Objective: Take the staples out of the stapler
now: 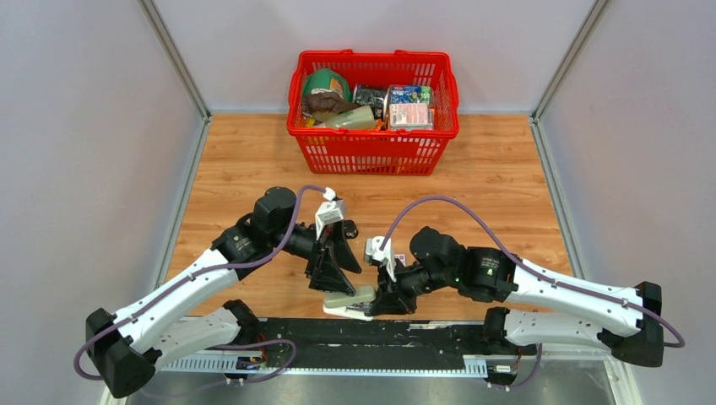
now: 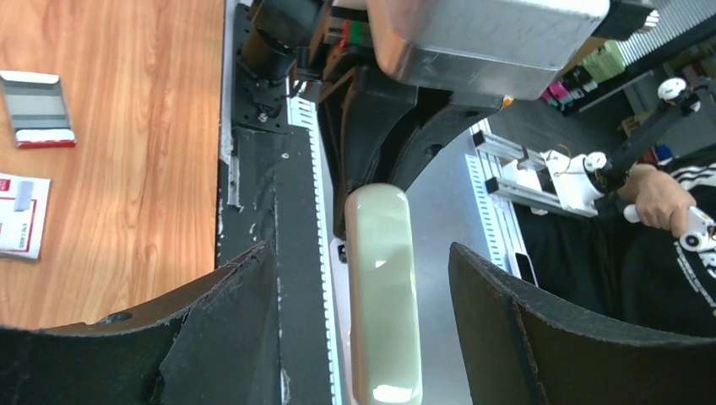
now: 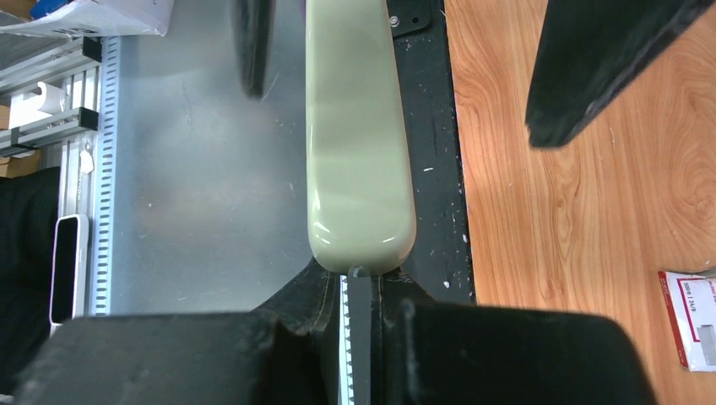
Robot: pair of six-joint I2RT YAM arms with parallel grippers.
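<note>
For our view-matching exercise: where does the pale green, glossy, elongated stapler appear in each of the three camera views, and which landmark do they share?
Top external: pale green glossy elongated stapler, low centre.
Left wrist: lower centre, running off the bottom edge.
Right wrist: upper centre, running off the top edge.
Shared landmark: black strip beside the stapler, edging the wooden table.

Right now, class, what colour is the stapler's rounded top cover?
Pale greenish-beige, not black; the glossy stapler cover shows best in the right wrist view.

Red basket (image 1: 372,118) blocks far side; bare tabletop (image 1: 245,160) btwn it & arms.
</note>
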